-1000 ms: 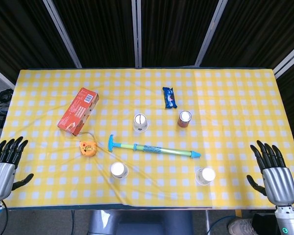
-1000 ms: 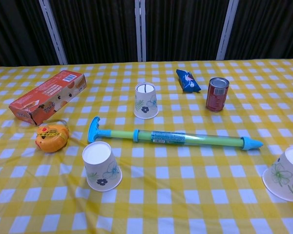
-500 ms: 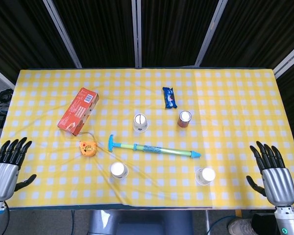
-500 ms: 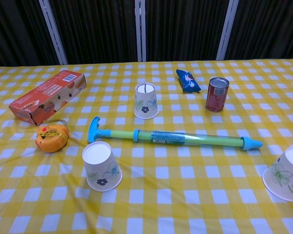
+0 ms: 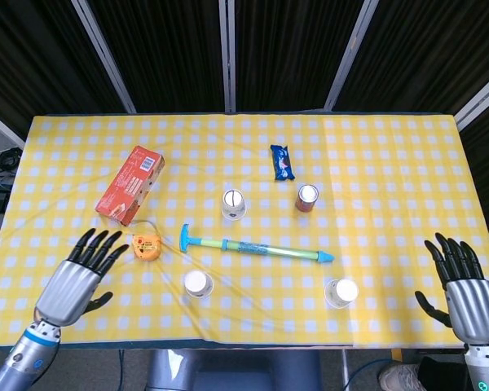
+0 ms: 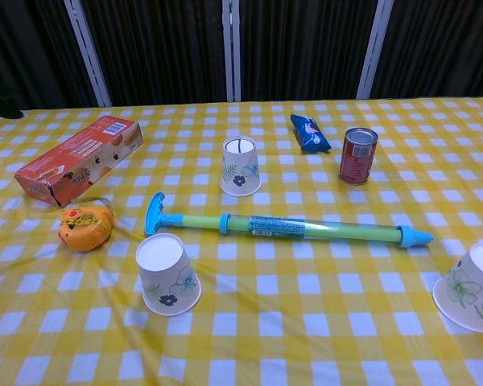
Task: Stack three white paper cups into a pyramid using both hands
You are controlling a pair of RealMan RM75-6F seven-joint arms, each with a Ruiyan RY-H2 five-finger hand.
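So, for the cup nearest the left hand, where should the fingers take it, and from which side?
Probably around the side wall of the cup, coming from its left, where the left hand already is. It stands upside down, closed base up, wider rim on the table, so there is no rim to pinch from above.

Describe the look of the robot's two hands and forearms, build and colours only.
Both the left hand and the right hand have silver-grey metallic palm shells with black segmented fingers and thumbs. Each wrist narrows to a grey cylindrical forearm with a turquoise ring or light. A loose black cable is visible at the left forearm.
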